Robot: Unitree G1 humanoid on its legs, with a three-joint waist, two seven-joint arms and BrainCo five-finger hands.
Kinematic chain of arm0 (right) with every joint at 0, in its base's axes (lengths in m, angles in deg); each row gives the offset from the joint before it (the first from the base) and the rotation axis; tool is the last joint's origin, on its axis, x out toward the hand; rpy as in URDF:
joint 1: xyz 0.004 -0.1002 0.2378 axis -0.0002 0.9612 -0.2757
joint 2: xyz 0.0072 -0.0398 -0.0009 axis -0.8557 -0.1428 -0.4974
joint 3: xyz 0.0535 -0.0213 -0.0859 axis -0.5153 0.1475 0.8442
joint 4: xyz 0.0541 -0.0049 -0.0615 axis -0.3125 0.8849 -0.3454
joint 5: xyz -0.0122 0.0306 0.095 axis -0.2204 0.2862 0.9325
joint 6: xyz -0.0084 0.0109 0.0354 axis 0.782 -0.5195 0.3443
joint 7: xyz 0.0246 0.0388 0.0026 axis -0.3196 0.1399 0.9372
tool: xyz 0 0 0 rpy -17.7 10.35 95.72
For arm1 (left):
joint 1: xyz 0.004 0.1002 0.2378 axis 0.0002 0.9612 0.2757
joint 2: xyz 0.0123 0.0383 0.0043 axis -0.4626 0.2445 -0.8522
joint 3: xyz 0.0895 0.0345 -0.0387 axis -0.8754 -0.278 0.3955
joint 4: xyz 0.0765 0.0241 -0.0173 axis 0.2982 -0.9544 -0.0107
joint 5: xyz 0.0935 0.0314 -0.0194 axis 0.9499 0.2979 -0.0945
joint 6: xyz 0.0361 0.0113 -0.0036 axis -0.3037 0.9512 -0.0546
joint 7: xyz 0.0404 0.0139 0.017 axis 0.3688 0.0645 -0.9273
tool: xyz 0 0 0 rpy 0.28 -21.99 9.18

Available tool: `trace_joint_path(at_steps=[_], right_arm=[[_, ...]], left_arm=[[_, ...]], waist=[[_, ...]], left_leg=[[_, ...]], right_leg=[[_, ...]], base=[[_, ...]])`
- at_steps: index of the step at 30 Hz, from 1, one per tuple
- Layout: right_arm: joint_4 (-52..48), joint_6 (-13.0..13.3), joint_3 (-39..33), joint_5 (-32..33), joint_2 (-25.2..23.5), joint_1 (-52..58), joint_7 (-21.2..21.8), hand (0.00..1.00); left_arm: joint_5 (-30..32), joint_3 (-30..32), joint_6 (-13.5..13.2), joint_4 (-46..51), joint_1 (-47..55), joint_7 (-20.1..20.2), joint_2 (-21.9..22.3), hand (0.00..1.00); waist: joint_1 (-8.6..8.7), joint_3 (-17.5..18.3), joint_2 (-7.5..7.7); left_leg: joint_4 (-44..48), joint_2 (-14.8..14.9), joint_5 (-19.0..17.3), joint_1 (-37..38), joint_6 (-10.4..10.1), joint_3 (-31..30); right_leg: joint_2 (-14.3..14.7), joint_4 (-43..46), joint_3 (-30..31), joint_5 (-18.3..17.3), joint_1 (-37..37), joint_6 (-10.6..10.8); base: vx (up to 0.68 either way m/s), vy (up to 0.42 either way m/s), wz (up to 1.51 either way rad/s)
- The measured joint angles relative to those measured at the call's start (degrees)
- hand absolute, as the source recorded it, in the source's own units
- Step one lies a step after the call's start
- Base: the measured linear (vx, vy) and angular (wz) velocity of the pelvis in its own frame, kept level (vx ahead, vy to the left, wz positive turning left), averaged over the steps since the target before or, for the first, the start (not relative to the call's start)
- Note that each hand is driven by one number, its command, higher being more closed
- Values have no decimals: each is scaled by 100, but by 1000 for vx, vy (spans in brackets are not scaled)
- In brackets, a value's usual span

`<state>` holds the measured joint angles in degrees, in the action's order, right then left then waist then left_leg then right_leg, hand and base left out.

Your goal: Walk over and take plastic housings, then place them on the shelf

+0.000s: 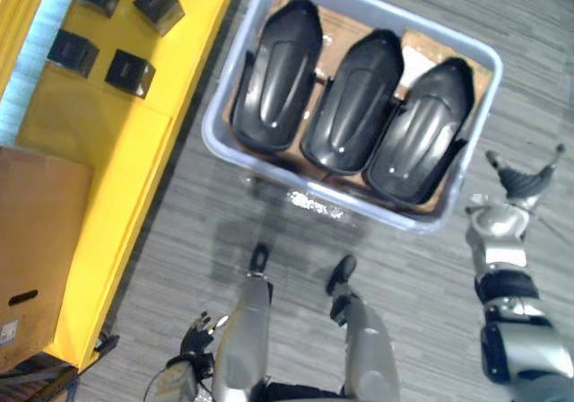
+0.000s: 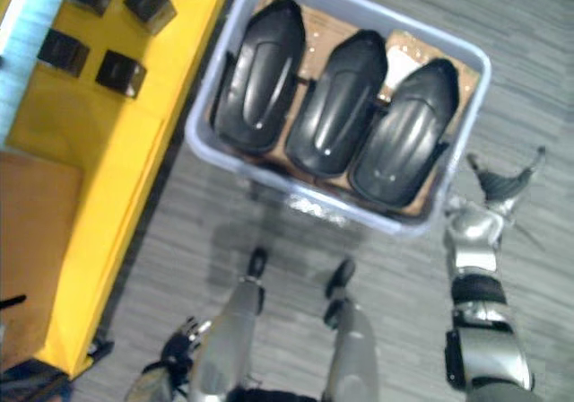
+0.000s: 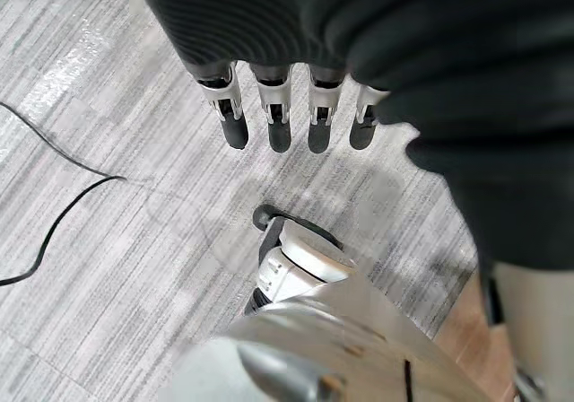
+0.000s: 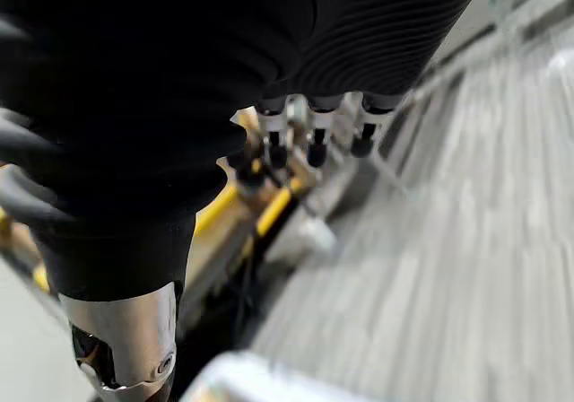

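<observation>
Three black plastic housings lie side by side in a grey bin (image 1: 218, 138) on the floor: left housing (image 1: 275, 79), middle housing (image 1: 354, 101), right housing (image 1: 417, 133). My right hand (image 1: 518, 187) is raised just past the bin's near right corner, apart from it, open with its fingers (image 4: 314, 149) spread and holding nothing. Down by my side hangs my left hand (image 1: 195, 337), far from the bin, its fingers (image 3: 279, 126) straight over bare floor, empty.
A yellow shelf surface (image 1: 134, 169) runs along the left, close to the bin's left wall. Several small black boxes (image 1: 128, 72) sit on it, and a brown cardboard box (image 1: 36, 240) at its near end. Grey floor lies in front of and right of the bin.
</observation>
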<state>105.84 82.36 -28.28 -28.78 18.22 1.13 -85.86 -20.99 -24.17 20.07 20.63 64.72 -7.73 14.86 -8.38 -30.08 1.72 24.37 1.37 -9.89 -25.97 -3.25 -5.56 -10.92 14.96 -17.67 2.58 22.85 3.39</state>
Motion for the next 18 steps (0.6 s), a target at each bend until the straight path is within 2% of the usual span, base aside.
trace_joint_path(at_steps=[1, 2, 3, 4, 5, 8, 11, 15, 17, 18], right_arm=[[-85, -11, -2, -1, -15, 61, -89, 0], [-140, -26, -5, -2, -112, 105, -109, 0], [-1254, -114, -328, -14, -431, 688, -282, 0], [-1653, -121, -348, -120, -567, 890, -422, 0], [-1854, -121, -345, -222, -676, 975, -484, 0], [-1893, -122, -332, -222, -765, 970, -596, 0], [-1222, -113, 86, -60, -801, 386, -411, 0], [-417, -115, 452, 323, -678, -431, 24, 0], [-106, -121, 546, 463, -479, -769, 188, 0], [83, -123, 567, 484, -346, -940, 240, 0]], left_arm=[[0, 6, 3, 13, 2, 0, -6, 0], [-1, 9, 8, 23, 7, 6, -46, 0], [-5, 65, 71, 89, 19, 21, -50, 0], [-10, 132, 184, 124, 55, 61, -81, 0], [-12, 237, 240, 169, 118, 127, -96, 0], [-9, 264, 305, 220, 185, 174, -185, 0], [-9, 253, 350, 241, 190, 167, -182, 0], [-5, 174, 339, 228, 154, 162, -120, 0], [-7, 167, 328, 135, 110, 165, -92, 0], [-7, 166, 289, 42, 65, 163, -59, 0]], waist=[[30, 0, 0], [143, 8, 24], [161, 11, 99], [170, 12, 192], [205, 20, 301], [285, 43, 426], [270, 43, 425], [94, 61, 313], [-44, 47, 259], [-51, 56, 194]], left_leg=[[-1, 3, 0, 3, 0, 3], [-2, 8, -1, 3, 0, 6], [1, 35, -1, 26, 0, 69], [0, 72, -2, 65, 1, 168], [1, 92, -5, 100, 2, 234], [3, 111, -9, 85, 2, 253], [-10, 110, -10, 65, 5, 252], [-8, 80, 27, -25, 1, 126], [-46, 44, 59, -32, 5, 84], [-80, -12, 99, -58, 19, 12]], right_leg=[[4, 5, 12, 0, 1, 0], [11, 6, 32, 0, 2, 0], [26, 4, 76, 6, 2, 2], [44, 4, 136, 10, 2, -3], [62, 2, 200, 15, 2, -6], [91, -55, 221, 46, 0, -21], [100, -111, 228, 57, -5, -11], [88, -169, 107, 113, -3, 5], [53, -165, 53, 113, -7, 6], [12, -158, 1, 112, -6, 11]], base=[[-48, -3, -13], [-54, -3, -7], [-41, -2, -16], [-12, -4, -29], [1, -4, -24], [-13, -1, -10], [-10, 2, -2], [0, 0, 16], [29, 4, 20], [31, 14, 27]])
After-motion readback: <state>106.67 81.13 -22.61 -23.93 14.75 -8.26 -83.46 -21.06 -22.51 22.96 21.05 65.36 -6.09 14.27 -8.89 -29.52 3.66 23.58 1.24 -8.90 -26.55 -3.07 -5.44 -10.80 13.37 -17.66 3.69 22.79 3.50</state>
